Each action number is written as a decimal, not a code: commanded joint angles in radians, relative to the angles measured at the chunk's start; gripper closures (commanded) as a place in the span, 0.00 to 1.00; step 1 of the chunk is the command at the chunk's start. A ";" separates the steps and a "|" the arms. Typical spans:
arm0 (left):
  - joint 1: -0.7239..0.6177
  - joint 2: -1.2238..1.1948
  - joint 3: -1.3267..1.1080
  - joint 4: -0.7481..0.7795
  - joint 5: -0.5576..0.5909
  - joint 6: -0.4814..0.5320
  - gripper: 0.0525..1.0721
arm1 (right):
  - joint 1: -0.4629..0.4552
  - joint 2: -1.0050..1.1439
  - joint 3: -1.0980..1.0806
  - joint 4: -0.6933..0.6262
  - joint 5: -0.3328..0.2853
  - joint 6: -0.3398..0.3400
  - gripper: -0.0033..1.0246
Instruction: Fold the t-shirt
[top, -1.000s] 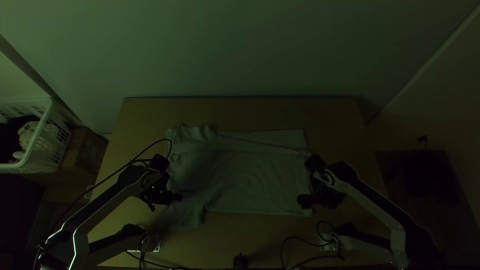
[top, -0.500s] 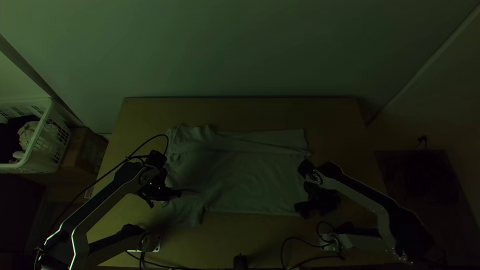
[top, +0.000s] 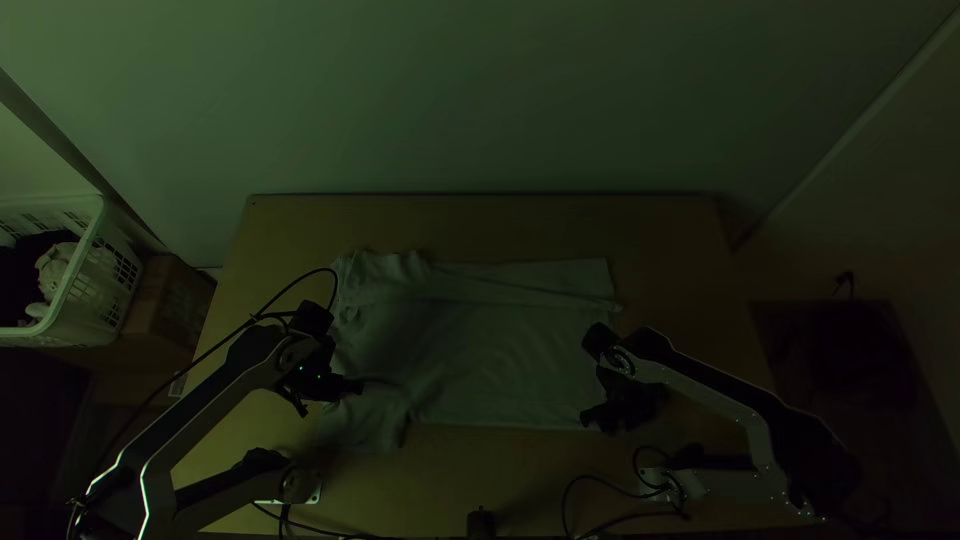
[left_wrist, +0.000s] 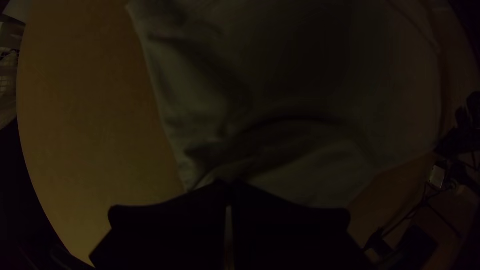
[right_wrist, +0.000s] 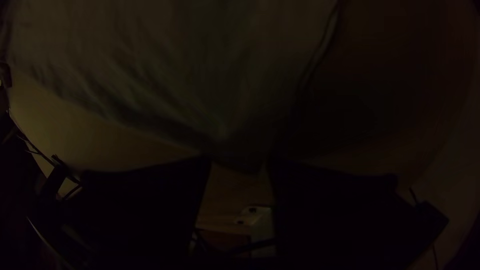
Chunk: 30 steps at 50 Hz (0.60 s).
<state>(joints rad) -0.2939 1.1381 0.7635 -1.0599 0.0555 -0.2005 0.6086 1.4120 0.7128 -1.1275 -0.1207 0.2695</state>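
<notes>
Where the tabletop (top: 430, 480) comes nearest in the top view, one small black object (top: 481, 524) stands at the middle of the edge, between two arm bases. Two grippers lie beyond it. The right gripper (top: 597, 420) is by the near corner of the hem, its two fingers spread well apart, and the right wrist view has the cloth's corner close to the gap between their tips. The left gripper (top: 360, 388) has its two fingers pressed together on the near sleeve, pinching a bit of the cloth, with creases arching away from the tips. One t-shirt (top: 490, 350) lies spread across the middle of the tabletop, both sleeves toward the left arm's side and the hem toward the right arm's, with a crease running along its far part. Off the tabletop, past its left side, sits one cardboard box (top: 160, 295), its contents too dark to make out. Right beside it is one white, slotted laundry basket (top: 80, 325) holding white cloth (top: 55, 270) and dark cloth (top: 18, 285); how many pieces, I can't tell. Farthest off rises a plain wall (top: 480, 100).
</notes>
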 joint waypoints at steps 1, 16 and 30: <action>-0.007 -0.018 0.022 -0.003 0.000 0.018 0.97 | 0.010 -0.067 -0.026 0.120 0.007 0.011 0.97; 0.018 -0.024 0.036 -0.003 0.000 0.041 0.97 | -0.035 -0.165 0.007 0.106 0.021 0.013 0.97; 0.085 0.006 0.151 -0.009 0.001 0.084 0.97 | -0.089 -0.200 0.076 0.066 0.049 -0.013 0.97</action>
<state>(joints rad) -0.2405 1.1320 0.8600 -1.0561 0.0559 -0.1501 0.5446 1.2243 0.7452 -1.0401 -0.0929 0.2722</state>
